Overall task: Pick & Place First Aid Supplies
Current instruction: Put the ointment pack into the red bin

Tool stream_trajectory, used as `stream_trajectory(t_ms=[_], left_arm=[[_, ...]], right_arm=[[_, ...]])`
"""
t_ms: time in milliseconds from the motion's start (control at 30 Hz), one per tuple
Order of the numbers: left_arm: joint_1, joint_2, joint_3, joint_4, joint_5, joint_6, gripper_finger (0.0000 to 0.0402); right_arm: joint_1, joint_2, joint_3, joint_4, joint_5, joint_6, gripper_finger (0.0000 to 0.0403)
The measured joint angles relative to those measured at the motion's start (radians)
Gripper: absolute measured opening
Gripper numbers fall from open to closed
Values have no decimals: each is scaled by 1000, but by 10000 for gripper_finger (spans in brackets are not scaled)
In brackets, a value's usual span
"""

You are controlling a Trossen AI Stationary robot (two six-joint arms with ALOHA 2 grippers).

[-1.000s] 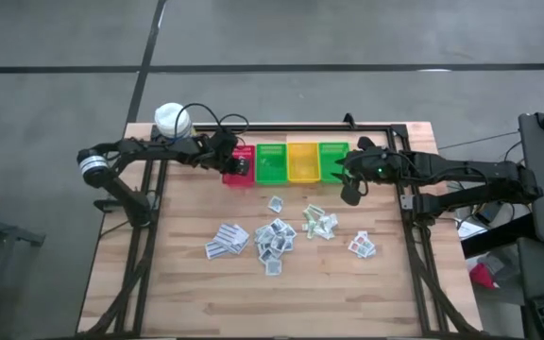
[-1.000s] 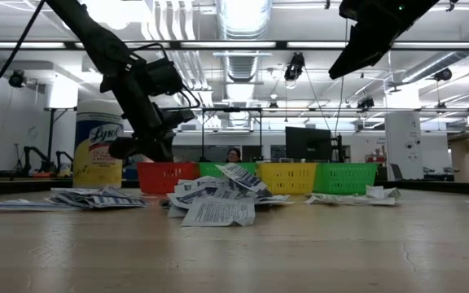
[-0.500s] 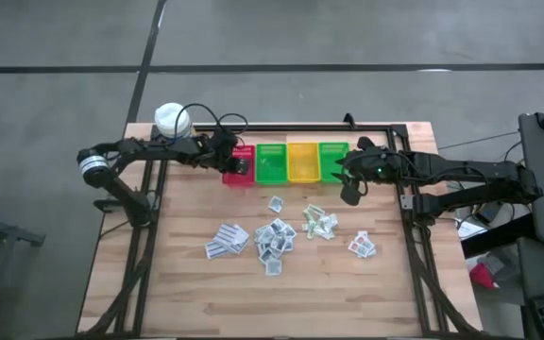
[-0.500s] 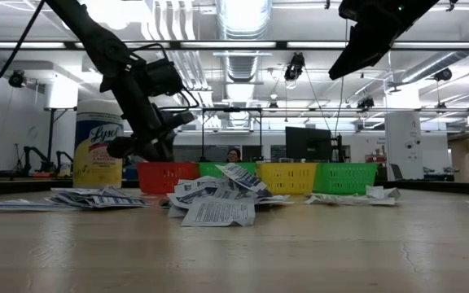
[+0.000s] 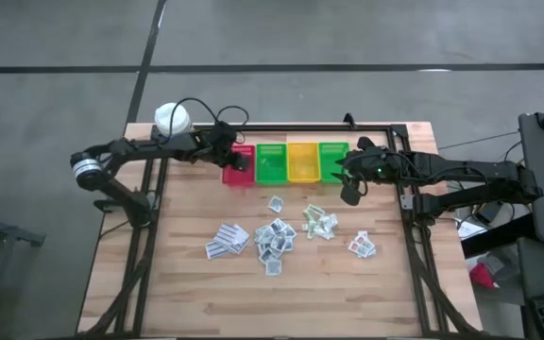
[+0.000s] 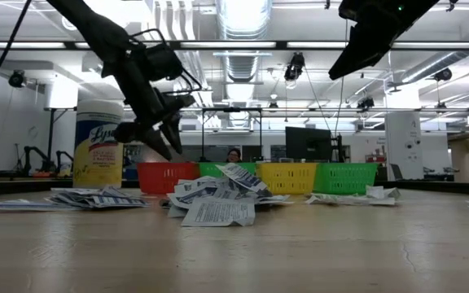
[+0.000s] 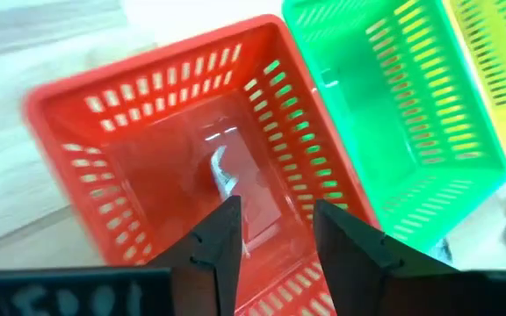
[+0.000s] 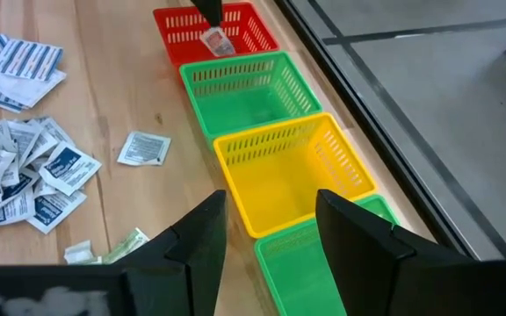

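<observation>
Nearest, the packets (image 5: 274, 234) lie scattered on the table (image 5: 187, 293) in front of the red bin (image 5: 238, 166). One packet (image 8: 214, 40) lies inside the red bin. The left gripper (image 7: 275, 230) hangs over it, fingers apart, empty. Beyond the green bins, the right gripper (image 8: 269, 211) waits, fingers apart

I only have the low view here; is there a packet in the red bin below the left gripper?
Observer: Yes, the left wrist view shows one white packet inside the red bin.
Operator: Is the left gripper holding anything?
Observer: No, the left gripper is open, with nothing between its fingers.
Operator: Where is the right gripper over the table?
Observer: From above, the right gripper hovers open by the green bin at the row's right end, apart from the loose packets.
</observation>
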Motion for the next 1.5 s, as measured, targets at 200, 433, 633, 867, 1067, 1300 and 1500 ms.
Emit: stream_trajectory(t_ms=[200, 433, 633, 867, 1067, 1300, 1500], left_arm=[[-1, -62, 31, -78, -6, 3, 135], [-29, -173, 30, -93, -5, 4, 135], [-82, -244, -2, -83, -6, 102, 135], [-141, -298, -87, 33, -15, 189, 135], [-153, -358, -226, 269, -16, 178, 135], [-153, -459, -395, 469, -16, 113, 135], [-153, -549, -479, 516, -16, 100, 135]], right_arm=[[1, 0, 0, 0, 0, 21, 180], [1, 0, 0, 1, 1, 49, 176], [1, 0, 0, 0, -2, 58, 180], [1, 0, 0, -29, -137, 25, 182], [1, 0, 0, -176, -273, 57, 182], [9, 0, 0, -390, -455, 135, 183], [75, 0, 0, -558, -479, 219, 182]])
